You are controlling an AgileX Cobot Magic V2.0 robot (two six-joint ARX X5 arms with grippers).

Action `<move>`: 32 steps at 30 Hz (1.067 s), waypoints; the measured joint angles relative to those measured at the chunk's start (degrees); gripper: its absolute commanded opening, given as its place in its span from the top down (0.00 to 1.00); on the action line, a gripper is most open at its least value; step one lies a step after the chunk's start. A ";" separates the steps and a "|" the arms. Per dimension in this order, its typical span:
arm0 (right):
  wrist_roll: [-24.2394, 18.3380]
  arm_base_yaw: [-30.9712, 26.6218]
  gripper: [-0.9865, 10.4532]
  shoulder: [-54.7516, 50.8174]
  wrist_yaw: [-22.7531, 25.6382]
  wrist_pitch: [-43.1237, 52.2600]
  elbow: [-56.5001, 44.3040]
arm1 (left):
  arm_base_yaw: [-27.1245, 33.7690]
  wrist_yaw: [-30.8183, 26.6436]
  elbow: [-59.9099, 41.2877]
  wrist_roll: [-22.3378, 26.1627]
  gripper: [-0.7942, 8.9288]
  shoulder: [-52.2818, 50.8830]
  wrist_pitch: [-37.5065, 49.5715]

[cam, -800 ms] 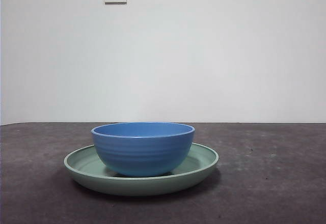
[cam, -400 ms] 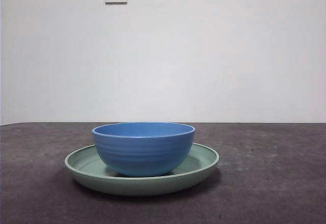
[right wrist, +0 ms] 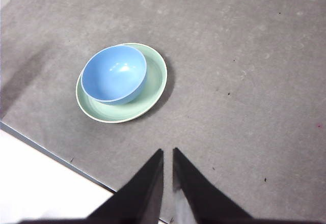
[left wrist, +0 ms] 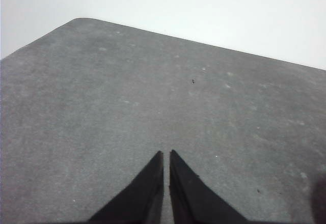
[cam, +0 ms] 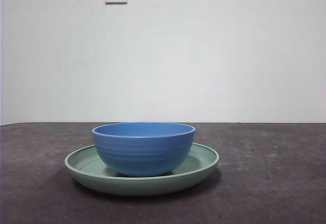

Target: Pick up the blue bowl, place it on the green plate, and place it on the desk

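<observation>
High above desk [right wrist: 244, 56], both tools [left wrist: 166, 155] [right wrist: 168, 152] nearly closed, empty; blue bowl [cam: 143, 147] on green plate [cam: 201, 164]

The blue bowl [cam: 143, 149] is a glossy medium blue, faint horizontal ridges banding its outside, a pale glint on its inner floor in my right wrist view; the green plate [cam: 198, 164] is pale mint, faint concentric rings inside and, I think, a lighter rim edge; the desk [cam: 270, 183] is matte dark grey-brown with pale speckles and small dark flecks; my left gripper [left wrist: 166, 155] and right gripper [right wrist: 167, 152] show plain black jaws.
</observation>
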 measured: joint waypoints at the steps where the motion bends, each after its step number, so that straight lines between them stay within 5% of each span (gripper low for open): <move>1: 0.00 -0.02 0.89 0.00 0.02 0.00 0.00 | 0.00 0.00 -0.02 0.00 0.90 0.00 0.00; 6: -3.91 -5.95 0.89 -1.99 1.09 6.73 -3.67 | 0.00 0.00 -0.02 0.00 0.90 0.00 0.00; 13: -17.73 -21.57 0.89 -13.99 1.31 39.12 -28.26 | 0.00 0.00 -0.02 0.00 0.90 0.00 0.02; 17: -20.76 -27.76 0.89 -22.56 1.33 55.23 -44.11 | 0.00 0.00 -0.02 0.00 0.90 0.00 0.02; 24: -20.83 -33.48 0.89 -31.21 1.27 58.73 -61.44 | 0.00 0.00 0.00 0.00 0.90 0.00 0.02; 32: -20.46 -35.28 0.89 -30.99 1.14 61.09 -67.65 | 0.00 -0.02 -0.02 0.00 0.90 0.00 0.02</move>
